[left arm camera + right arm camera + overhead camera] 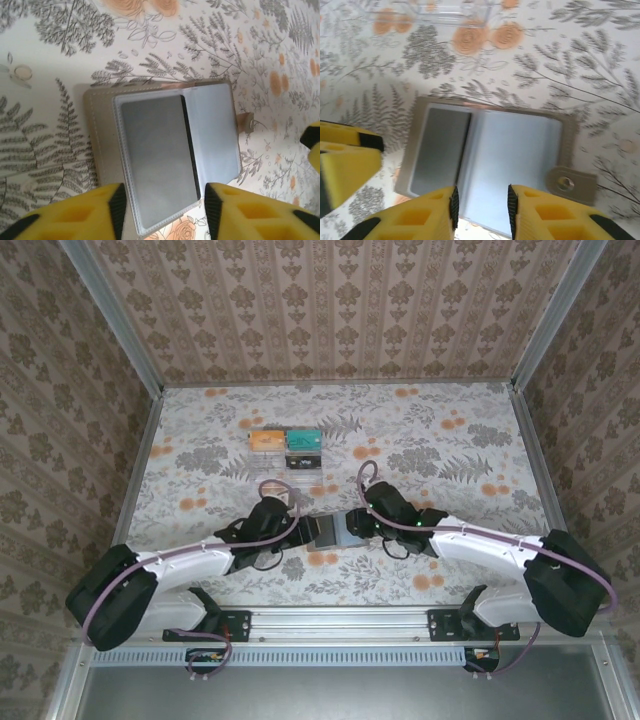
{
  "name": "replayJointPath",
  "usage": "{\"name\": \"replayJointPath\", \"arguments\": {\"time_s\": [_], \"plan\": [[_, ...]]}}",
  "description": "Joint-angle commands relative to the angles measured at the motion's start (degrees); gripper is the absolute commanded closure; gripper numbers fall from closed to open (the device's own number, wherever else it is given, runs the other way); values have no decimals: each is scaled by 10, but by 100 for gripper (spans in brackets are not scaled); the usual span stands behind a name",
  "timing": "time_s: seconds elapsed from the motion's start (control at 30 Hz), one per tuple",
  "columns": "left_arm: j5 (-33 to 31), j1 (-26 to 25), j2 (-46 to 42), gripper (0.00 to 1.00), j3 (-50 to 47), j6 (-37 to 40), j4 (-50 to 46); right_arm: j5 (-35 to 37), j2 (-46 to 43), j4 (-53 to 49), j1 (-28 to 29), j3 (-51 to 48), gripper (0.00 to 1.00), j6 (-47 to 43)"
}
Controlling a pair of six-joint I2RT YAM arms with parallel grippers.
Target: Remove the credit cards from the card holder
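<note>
Yellow left fingers [75, 215] spread; right fingers [415, 220] parted | flat leathery card holder [155, 155] open

Brown damask wallpapered walls [330, 310] rose across top and sides, aluminium rails [110, 315] ran along corners, grey-and-orange floral tablecloth [450, 440] lay centre, evenly lit.

Card holder [100, 140] matt grey-brown leather-like; inner sleeves [215, 135] glossy clear plastic.
</note>
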Motion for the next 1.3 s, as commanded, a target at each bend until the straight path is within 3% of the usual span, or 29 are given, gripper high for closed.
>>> {"name": "replayJointPath", "arguments": {"time_s": [0.0, 0.13, 0.2, 0.5, 0.93, 1.27], "plan": [[-3, 4, 12, 63, -4, 6, 3, -62, 29, 19, 2, 21, 70, 4], [5, 3, 37, 95, 0, 6, 23, -99, 81, 52, 2, 28, 77, 25], [6, 3, 50, 100, 5, 6, 25, -106, 100, 61, 1, 30, 78, 35], [4, 2, 84, 100, 2, 0, 36, -130, 163, 95, 2, 32, 83, 72], [0, -5, 102, 100, -2, -7, 42, -129, 193, 104, 0, 36, 79, 83], [1, -7, 103, 100, -1, -6, 42, -139, 203, 120, -2, 36, 87, 94]]}}
